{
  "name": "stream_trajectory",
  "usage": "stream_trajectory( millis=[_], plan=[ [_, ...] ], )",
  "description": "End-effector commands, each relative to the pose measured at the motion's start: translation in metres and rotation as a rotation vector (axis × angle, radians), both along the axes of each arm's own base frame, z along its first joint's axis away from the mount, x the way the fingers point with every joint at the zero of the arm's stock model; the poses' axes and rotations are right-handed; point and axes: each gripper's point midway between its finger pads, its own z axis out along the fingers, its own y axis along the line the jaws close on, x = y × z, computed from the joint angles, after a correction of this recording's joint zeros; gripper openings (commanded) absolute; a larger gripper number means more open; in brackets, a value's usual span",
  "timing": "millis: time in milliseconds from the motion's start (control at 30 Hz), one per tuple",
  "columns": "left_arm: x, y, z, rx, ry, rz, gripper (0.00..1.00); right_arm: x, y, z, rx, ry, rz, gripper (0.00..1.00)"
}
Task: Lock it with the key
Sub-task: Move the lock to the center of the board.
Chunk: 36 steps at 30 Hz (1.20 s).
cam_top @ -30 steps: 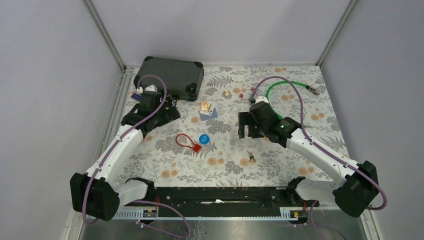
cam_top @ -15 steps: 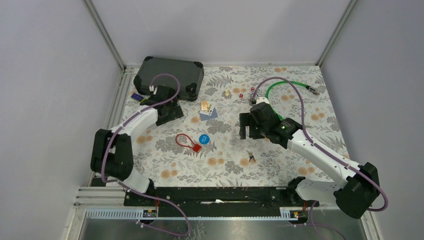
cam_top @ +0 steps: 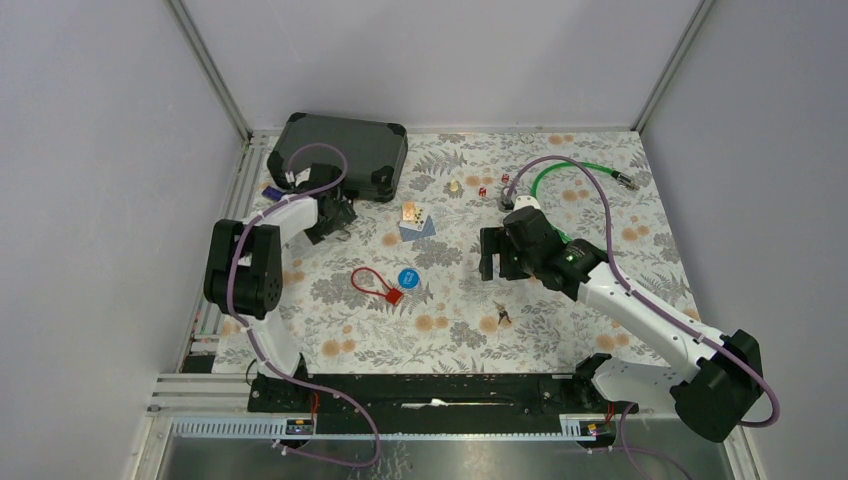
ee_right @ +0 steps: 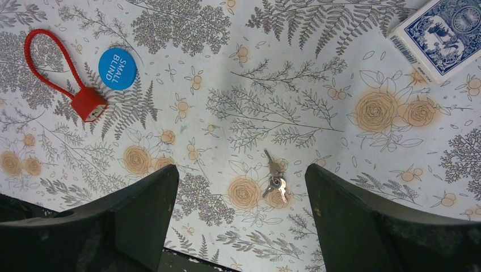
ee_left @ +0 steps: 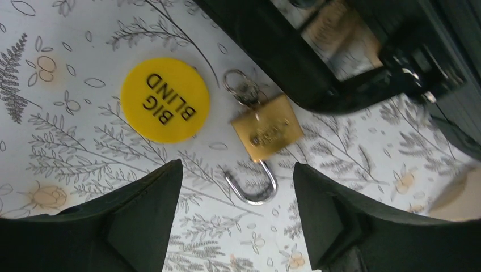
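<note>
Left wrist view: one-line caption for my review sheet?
Open left gripper over a square brass padlock beside a round yellow disc.

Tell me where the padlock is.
In the left wrist view, the brass padlock lies far left on the table, right of the yellow Big Blind disc, beside the black case.

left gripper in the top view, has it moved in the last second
Yes, slightly: the left gripper has edged toward the black case, while its arm folded up steeply behind it.
</note>
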Motion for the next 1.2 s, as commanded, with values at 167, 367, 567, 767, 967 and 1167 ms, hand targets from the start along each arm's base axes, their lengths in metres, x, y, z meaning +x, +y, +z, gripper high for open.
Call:
stream_trajectory(
  millis=[167, 367, 567, 767, 967, 1167],
  plan=[
    [0.044, 0.014, 0.005, -0.053, -0.113, 0.118, 0.72, 0.000, 0.001, 0.009, 0.031, -0.025, 0.005, 0.89],
    [0.051, 0.007, 0.000, -0.080, -0.102, 0.101, 0.72, -0.001, 0.000, 0.009, 0.037, -0.023, -0.003, 0.89],
    [0.050, 0.010, 0.000, -0.064, -0.099, 0.105, 0.75, -0.001, 0.002, 0.008, 0.048, -0.018, -0.003, 0.88],
    [0.050, 0.008, -0.003, -0.059, -0.064, 0.089, 0.65, -0.001, 0.003, 0.010, 0.052, -0.021, 0.000, 0.88],
    [0.041, 0.002, -0.006, -0.044, -0.047, 0.054, 0.54, 0.000, 0.005, 0.010, 0.058, -0.024, 0.005, 0.88],
    [0.025, -0.008, -0.007, 0.011, -0.009, -0.007, 0.54, 0.001, 0.005, 0.009, 0.056, -0.028, 0.009, 0.88]
  ],
)
